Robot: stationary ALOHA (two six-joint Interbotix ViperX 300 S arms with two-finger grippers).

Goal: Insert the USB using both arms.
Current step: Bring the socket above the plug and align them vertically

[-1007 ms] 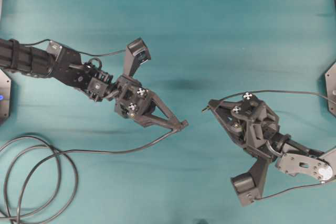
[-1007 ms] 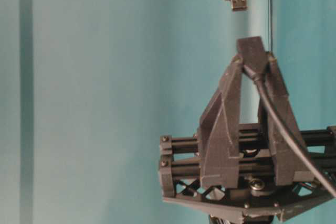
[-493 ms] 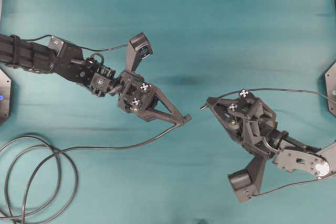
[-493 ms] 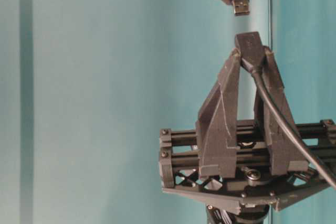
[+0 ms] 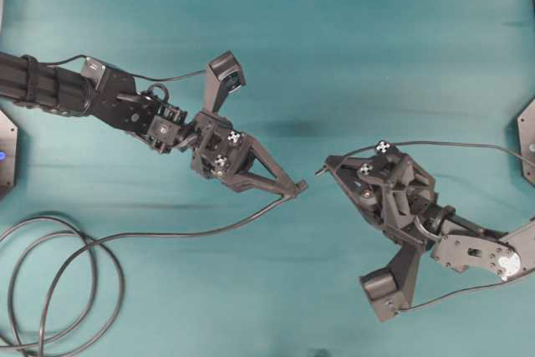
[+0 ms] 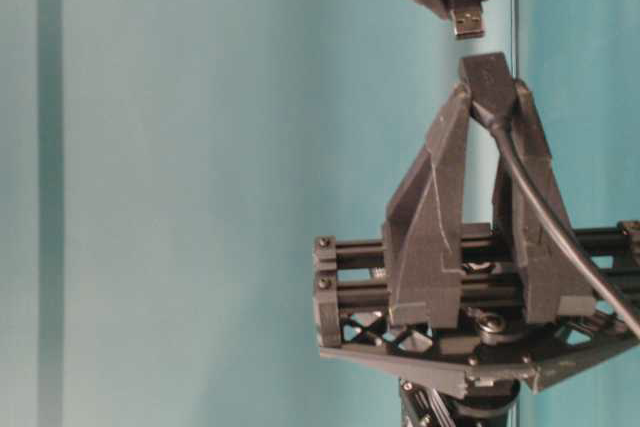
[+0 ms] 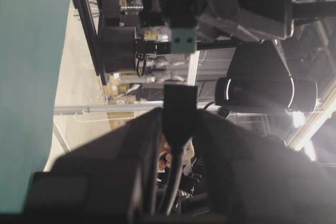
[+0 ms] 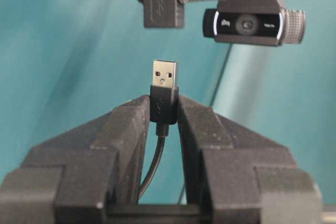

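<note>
The right gripper (image 8: 164,103), a black lattice-framed claw with pointed triangular fingers, was pinched nearly closed on the dark plastic body of the USB (image 8: 165,80), a small plug with a silvery metal tip on a thin dark-grey cable, leaving the tip proud of the fingertips. Opposite it, the matching left gripper (image 6: 487,97) was clamped on the dark wedge-shaped moulded head (image 6: 486,75) of the longer black cable (image 5: 75,244), whose slack looped over the teal table (image 5: 334,31). In the overhead view the two heads faced each other near the middle, close but apart; from table level the plug sat slightly left of the head's end.

The plug looked light and rigid, its metal shell likely slippery, so the plastic body was the sensible place to grip. The limp cable would offer no guidance. A skewed approach could jam or twist the plug between the fingers.
</note>
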